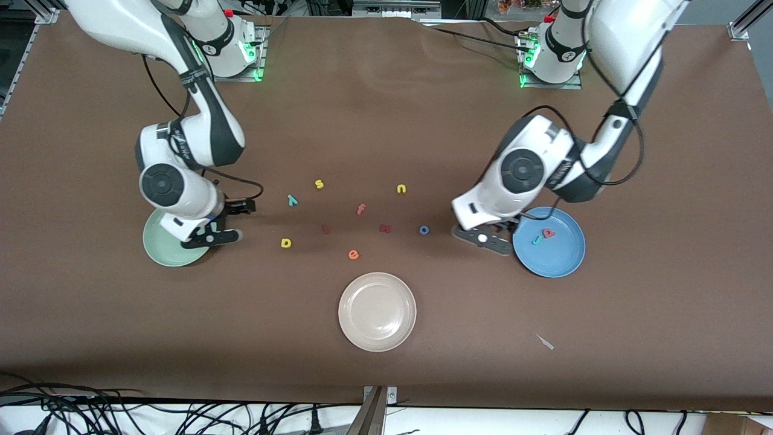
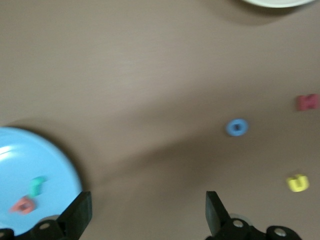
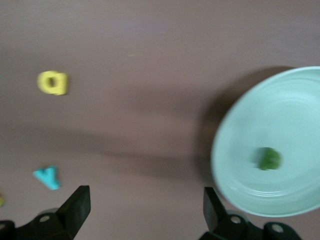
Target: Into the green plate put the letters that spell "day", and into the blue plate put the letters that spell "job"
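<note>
Left gripper (image 2: 145,212) agape beside blue plate (image 1: 564,260) – right gripper (image 3: 145,210) agape by green plate (image 1: 158,249)

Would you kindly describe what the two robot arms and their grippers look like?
Both arms have glossy white shells with dark grey joint sections and round grey joint caps. Black cables loop along each forearm, and green lights glow at both bases. The left gripper is a black bar with a white dot; the right gripper is black too. The wrist views show black, wedge-shaped fingers with small silver screws.
</note>
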Robot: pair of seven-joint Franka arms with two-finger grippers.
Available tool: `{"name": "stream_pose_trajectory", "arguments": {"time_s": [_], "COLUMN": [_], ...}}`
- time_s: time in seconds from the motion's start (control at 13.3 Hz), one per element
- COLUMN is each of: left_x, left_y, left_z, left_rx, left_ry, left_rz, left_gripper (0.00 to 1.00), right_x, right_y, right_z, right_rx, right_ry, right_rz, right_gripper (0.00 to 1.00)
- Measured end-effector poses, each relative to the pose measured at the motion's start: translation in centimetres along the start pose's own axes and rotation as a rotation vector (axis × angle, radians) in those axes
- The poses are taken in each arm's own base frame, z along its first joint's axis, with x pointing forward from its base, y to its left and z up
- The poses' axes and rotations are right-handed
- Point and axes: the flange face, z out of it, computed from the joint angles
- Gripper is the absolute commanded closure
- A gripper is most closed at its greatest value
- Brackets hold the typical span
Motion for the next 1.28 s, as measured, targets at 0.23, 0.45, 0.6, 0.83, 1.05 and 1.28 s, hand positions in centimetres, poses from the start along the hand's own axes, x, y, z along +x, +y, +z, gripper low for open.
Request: {"name": "stream_pose_trajectory", "arguments": {"time_s": [0.23,0.45,0.6,0.83,1.05,1.28], "left_x": [1.9,2.7,2.5,2.4,2.3,2.5], "left_y": [3.9,6.5,7.9,9.3,10.3,9.9], "left_z": [3.3,7.0,9.3,11.1,12.8,12.9], "left_rx": [-0.041,-0.067,-0.043,-0.009,0.002,0.021], "left_ry": [0.008,0.057,0.051,0.072,0.082,0.091], "left_rz": [0.043,0.064,0.082,0.072,0.069,0.071], "left_gripper": [0.01,0.04,0.07,0.09,0.3,0.65], "right_x": [-0.7,-2.3,-4.2,-5.5,-5.8,-5.9], "right_y": [-3.7,-5.7,-6.4,-8.2,-10.0,-10.6], "right_z": [0.4,2.3,4.4,5.4,5.8,7.1], "right_rx": [0.013,0.033,0.047,0.057,0.052,0.047], "right_ry": [-0.007,0.06,0.114,0.128,0.147,0.156], "right_rz": [-0.045,-0.08,-0.097,-0.136,-0.19,-0.233], "right_gripper": [0.0,0.0,0.0,0.0,0.0,0.01]}}
